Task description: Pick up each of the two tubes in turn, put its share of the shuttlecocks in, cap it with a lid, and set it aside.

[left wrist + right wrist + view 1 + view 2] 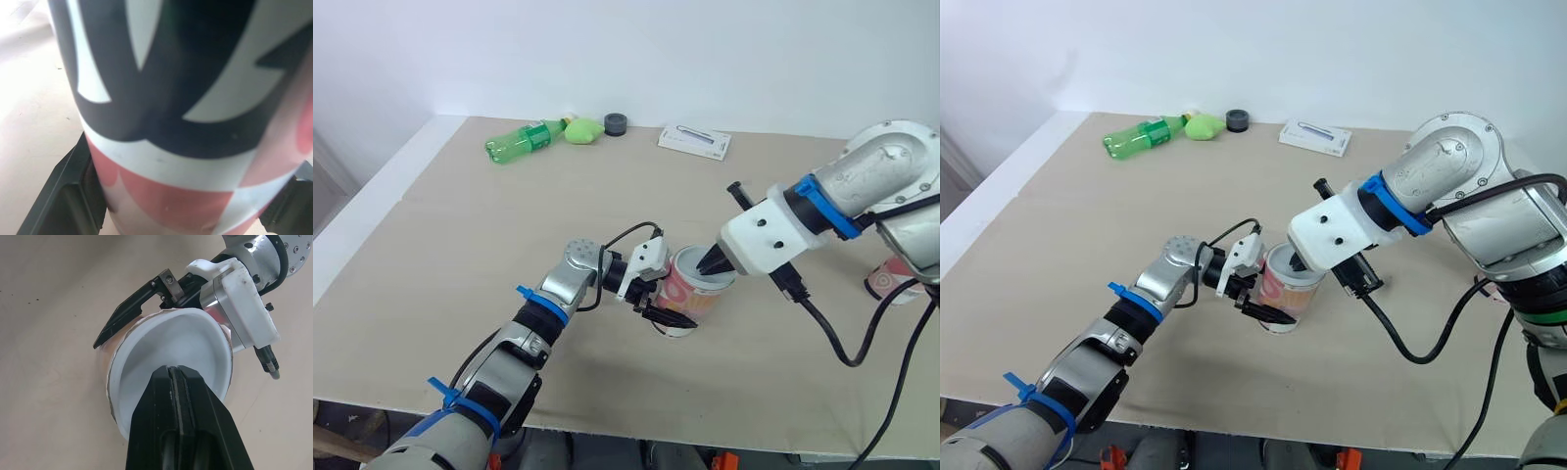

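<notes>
Tube (690,294): pink and white, tilted, clamped in the left gripper (671,311) low over the table (460,245); whether its base touches the table cannot be told.
Left gripper: clenched on the tube's lower body, one finger down each side.
Right gripper (172,369): fingers pressed together with nothing between them, tips set down on the lid (171,342).
Lid: white, seated across the tube's mouth, with the right gripper above it.
Second tube (891,279): well to the right of the tube, standing on the table, partly hidden behind the right arm. Whether it is capped cannot be told.
Done, as judged: the tube has been picked up and its lid placed. Its shuttlecocks are presumed inside, since the mouth is covered.
Left, as judged: the lid is to be pressed home and the tube set aside, and then the second tube may need the same round.
Eye views: the whole layout is given. Both arms meet at the tube, and a bottle (522,142) and a box (695,142) lie well beyond it.
Left wrist view: the tube's wall is seen close, with black fingers (54,196) hugging both sides, so the grip is confirmed.
Right wrist view: the lid's recessed top and rim are shown from above, and the shut fingers are seen against it.
</notes>
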Tool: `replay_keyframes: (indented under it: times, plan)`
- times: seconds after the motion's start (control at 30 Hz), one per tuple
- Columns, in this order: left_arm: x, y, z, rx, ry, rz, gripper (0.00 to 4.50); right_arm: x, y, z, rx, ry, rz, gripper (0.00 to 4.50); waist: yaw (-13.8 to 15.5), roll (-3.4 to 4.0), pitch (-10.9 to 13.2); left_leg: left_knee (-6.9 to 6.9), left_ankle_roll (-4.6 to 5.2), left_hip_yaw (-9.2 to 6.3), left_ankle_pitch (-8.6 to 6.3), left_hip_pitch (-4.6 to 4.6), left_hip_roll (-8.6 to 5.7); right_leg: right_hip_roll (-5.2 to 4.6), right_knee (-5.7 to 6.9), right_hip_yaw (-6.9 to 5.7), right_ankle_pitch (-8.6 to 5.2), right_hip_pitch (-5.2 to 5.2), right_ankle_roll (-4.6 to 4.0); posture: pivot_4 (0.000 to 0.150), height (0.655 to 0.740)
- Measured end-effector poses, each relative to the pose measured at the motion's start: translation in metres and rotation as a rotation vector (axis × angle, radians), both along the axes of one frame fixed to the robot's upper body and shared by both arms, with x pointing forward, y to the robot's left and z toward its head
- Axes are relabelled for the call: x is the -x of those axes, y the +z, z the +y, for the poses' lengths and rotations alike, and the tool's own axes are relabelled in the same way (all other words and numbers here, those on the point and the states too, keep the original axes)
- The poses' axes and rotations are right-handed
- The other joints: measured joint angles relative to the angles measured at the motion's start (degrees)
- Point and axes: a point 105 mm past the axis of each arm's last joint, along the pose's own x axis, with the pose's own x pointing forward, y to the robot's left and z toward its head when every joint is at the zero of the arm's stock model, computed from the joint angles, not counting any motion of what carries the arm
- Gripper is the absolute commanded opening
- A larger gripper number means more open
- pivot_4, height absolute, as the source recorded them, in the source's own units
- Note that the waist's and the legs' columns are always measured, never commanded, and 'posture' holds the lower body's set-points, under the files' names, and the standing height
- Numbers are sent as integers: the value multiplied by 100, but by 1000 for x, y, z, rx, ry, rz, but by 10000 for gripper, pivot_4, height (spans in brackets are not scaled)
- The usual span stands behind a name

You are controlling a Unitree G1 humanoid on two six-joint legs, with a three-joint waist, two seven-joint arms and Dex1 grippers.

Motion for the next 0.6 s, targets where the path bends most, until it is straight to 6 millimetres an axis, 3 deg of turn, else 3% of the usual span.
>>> replay_keyframes:
  times: [0.23, 0.6]
  plan:
    - [-1, 0, 1, -2, 9, 20, 33183, -1, 0, 1, 2, 2, -17, 1109, -1, -7, -8, 0, -1, 1, -1, 3, 3, 0, 0, -1, 0, 0, -1, 1500, 7203]
    - [2, 1, 1, -1, -20, 9, 33183, 6, 6, 7, -120, -66, 171, 1109, 4, -4, -3, -9, -11, 3, -12, -19, 3, 0, 0, -1, -13, 1, -7, 1500, 7203]
